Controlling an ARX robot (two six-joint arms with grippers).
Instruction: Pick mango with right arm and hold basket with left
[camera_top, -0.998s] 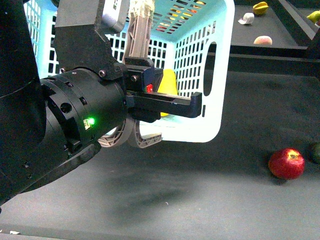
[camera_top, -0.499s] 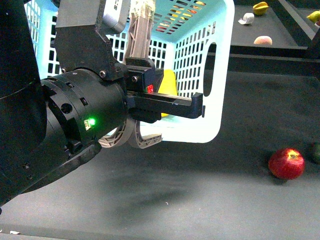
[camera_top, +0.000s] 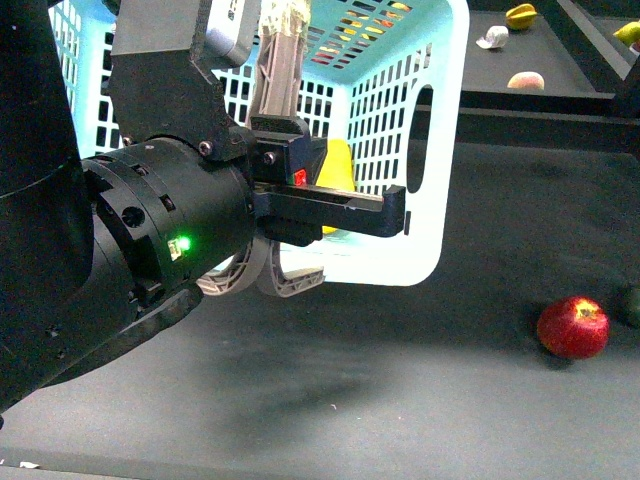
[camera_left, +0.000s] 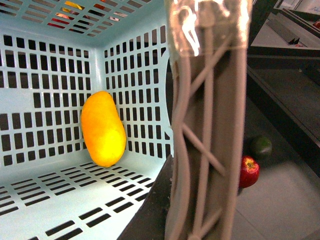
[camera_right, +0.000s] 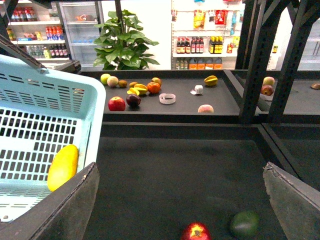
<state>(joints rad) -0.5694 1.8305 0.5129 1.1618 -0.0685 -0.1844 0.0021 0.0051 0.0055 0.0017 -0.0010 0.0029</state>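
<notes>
The yellow mango (camera_top: 338, 165) lies inside the pale blue slotted basket (camera_top: 440, 120), against its side wall. It also shows in the left wrist view (camera_left: 103, 128) and the right wrist view (camera_right: 63, 167). My left gripper (camera_top: 283, 40), on the bulky black arm with the green light, is shut on the basket's near wall. One grey lattice finger (camera_left: 207, 125) presses the wall of the basket (camera_left: 50, 75). My right gripper (camera_right: 182, 200) is open and empty above the dark table, to the right of the basket (camera_right: 45, 100). It is out of the front view.
A red apple (camera_top: 573, 327) lies on the dark table right of the basket, with a dark green fruit (camera_right: 244, 223) beside it. A raised back shelf (camera_right: 220, 107) holds several fruits. Black frame posts (camera_right: 255, 60) stand at the right.
</notes>
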